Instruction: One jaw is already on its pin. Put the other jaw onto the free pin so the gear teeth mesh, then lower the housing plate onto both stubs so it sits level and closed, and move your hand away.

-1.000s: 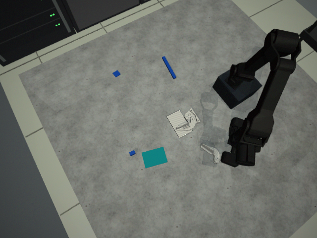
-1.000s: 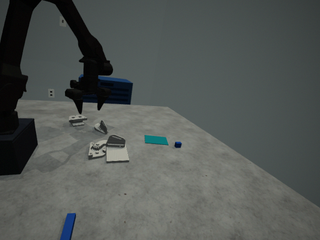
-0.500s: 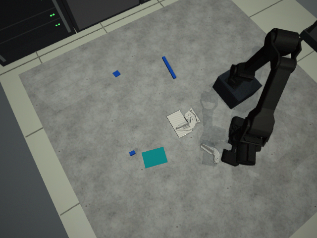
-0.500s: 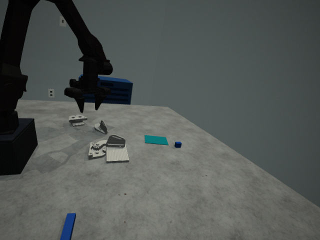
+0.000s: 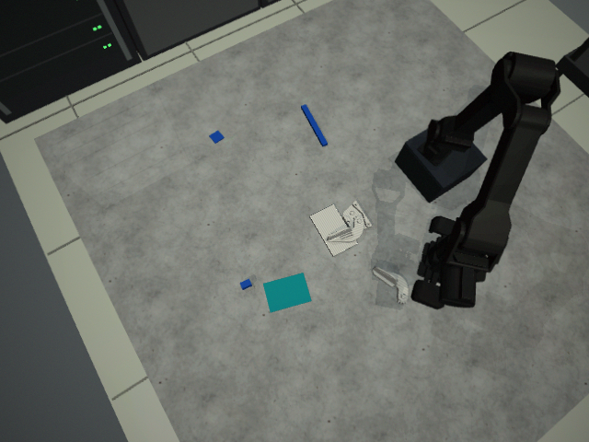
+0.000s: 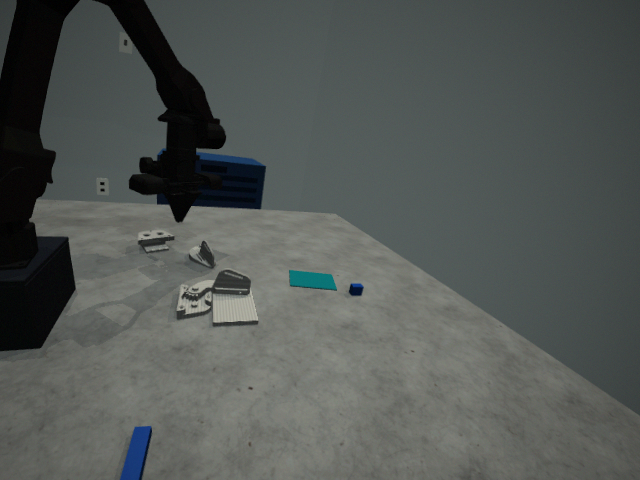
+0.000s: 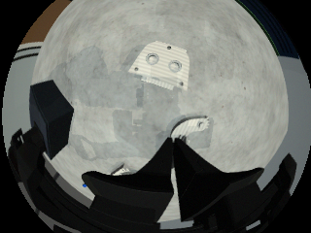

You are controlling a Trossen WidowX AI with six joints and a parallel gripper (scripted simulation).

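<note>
Catalogue of the jaw-fitting step, clock positions as in the top view unless noted.

Item: black parallel-jaw gripper (image 5: 430,263) (image 6: 179,221) (image 7: 173,142). Fully closed, fingertips together, nothing held; raised above the table.

Item: loose white ribbed jaw with gear teeth (image 5: 402,286) (image 6: 200,254) (image 7: 190,127). On the table, between four and five o'clock from the white base with a ribbed pad (image 5: 325,220) (image 6: 235,311); its toothed end points to five, its blade to ten.

Item: fitted white jaw with raised blade (image 5: 355,233) (image 6: 232,283). On the base, blade towards eight.

Item: free white pin (image 5: 352,213) (image 6: 194,304). Uncovered, at eleven from the occupied pin.

Item: white ribbed housing plate with two round holes (image 7: 163,66) (image 6: 156,236). Apart from the base; at eleven from the loose jaw in the wrist view.

Handling notes: The fingers should reopen before descent, straddle the loose jaw's blade, and close squarely across it. Lift should be straight, with the pivot hole kept level. Over the free pin, a small turn should bring tooth into gap before lowering. Likely faults: teeth landing crest on crest, or a knock shifting the fitted jaw. Light pressure and a slight rocking turn would suit. Plate reserved until the teeth mesh.
</note>
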